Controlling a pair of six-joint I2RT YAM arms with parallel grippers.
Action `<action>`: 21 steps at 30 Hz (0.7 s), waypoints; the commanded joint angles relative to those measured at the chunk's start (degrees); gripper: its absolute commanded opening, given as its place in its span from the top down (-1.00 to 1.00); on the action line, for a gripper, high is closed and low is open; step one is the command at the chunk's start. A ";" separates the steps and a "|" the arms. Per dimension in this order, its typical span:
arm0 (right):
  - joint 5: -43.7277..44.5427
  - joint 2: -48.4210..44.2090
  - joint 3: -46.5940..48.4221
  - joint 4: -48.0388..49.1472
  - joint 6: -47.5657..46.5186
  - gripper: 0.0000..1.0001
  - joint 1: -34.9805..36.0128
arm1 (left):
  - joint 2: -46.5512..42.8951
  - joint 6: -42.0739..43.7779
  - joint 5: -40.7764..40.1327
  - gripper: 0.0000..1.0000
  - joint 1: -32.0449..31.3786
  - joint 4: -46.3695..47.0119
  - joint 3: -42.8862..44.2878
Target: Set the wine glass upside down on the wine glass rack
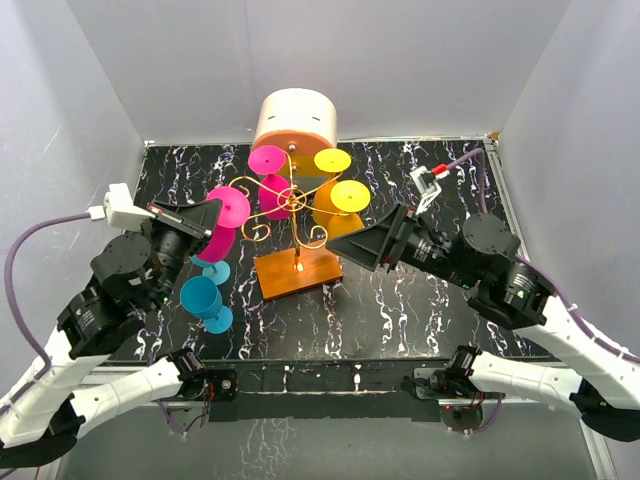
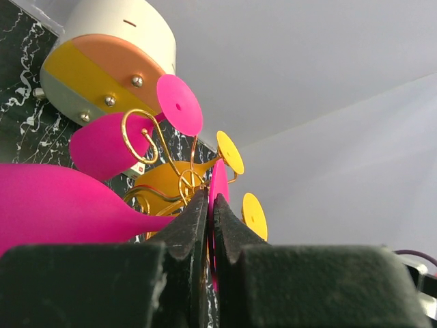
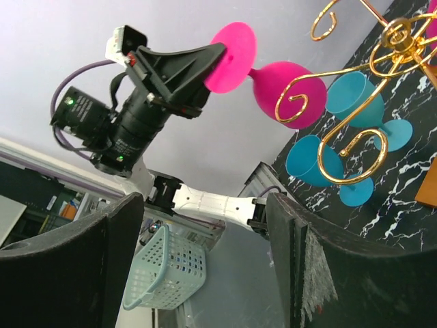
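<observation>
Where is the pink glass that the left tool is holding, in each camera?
Top external: the pink glass is left of centre, at the left tool.
Left wrist: pink glass at lower left, its stem running into the tool.
Right wrist: pink glass at upper centre, its foot in the tool.
Shared landmark: the gold wine glass rack.

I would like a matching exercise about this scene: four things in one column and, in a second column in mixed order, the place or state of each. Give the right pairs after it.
Column one
1. left end effector
2. right end effector
3. blue wine glasses
4. yellow wine glasses

Column two
A. hanging on the wine glass rack
B. open, holding nothing
C. standing on the table
D. shut on the pink wine glass

Pairs: 1-D, 2-B, 3-C, 4-A
</observation>
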 commanded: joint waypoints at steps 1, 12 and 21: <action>0.75 -3.32 0.22 1.63 -3.43 -0.42 0.07 | 3.39 1.74 0.73 1.00 0.02 5.93 -0.09; 1.33 -6.05 -1.53 2.36 -2.90 -0.43 0.08 | 9.69 2.70 1.86 1.00 0.04 9.96 -0.47; 2.01 -7.51 -2.50 2.36 -2.19 -0.44 0.08 | 13.07 2.38 2.54 1.00 0.65 12.09 -1.05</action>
